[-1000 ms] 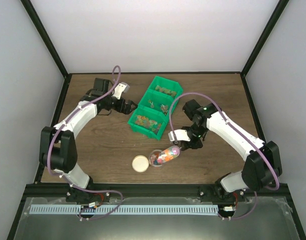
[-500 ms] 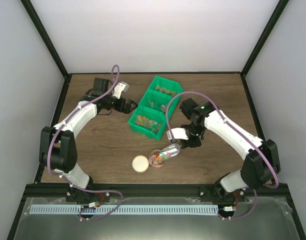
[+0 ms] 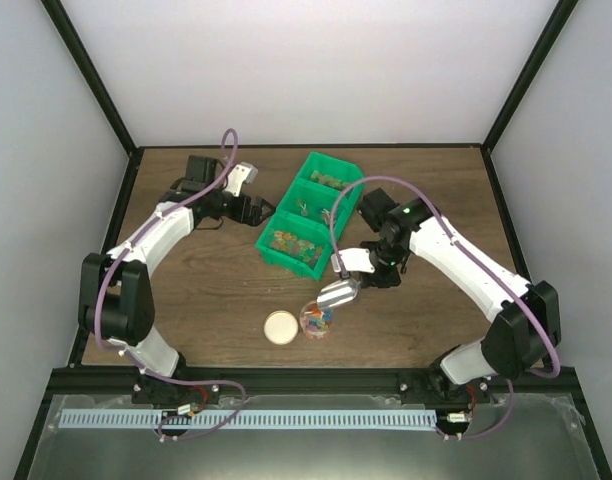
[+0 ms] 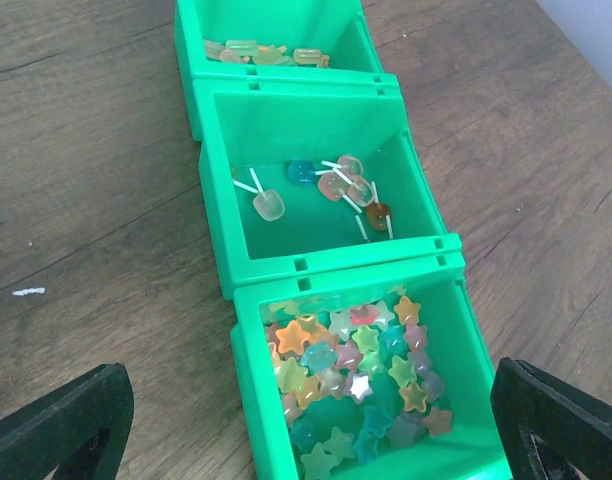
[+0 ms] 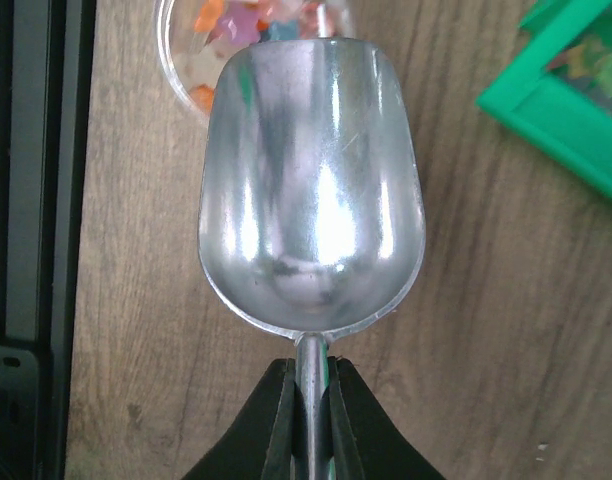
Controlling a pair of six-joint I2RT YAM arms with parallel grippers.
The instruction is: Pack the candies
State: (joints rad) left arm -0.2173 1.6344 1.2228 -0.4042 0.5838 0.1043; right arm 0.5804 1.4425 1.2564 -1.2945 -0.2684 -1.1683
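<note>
Right wrist: right gripper (image 5: 306,400) clenched on silver metal scoop (image 5: 311,190); empty bowl dead ahead, tip over clear jar (image 5: 178,45) of coloured candies (image 5: 210,16); left gripper (image 4: 308,420) released.

Metal scoop (image 5: 311,190), clear jar (image 3: 315,320), tan lid (image 3: 281,326) and green bin (image 4: 306,265) on a brown wooden bench (image 3: 206,290).
The scoop juts straight out from the right hand (image 5: 308,390), bowl bare and shiny, tip at the jar's rim. The lid lies flat beyond the jar from that hand, close but apart. The three-compartment bin sits just ahead of the left hand (image 3: 250,211).
</note>
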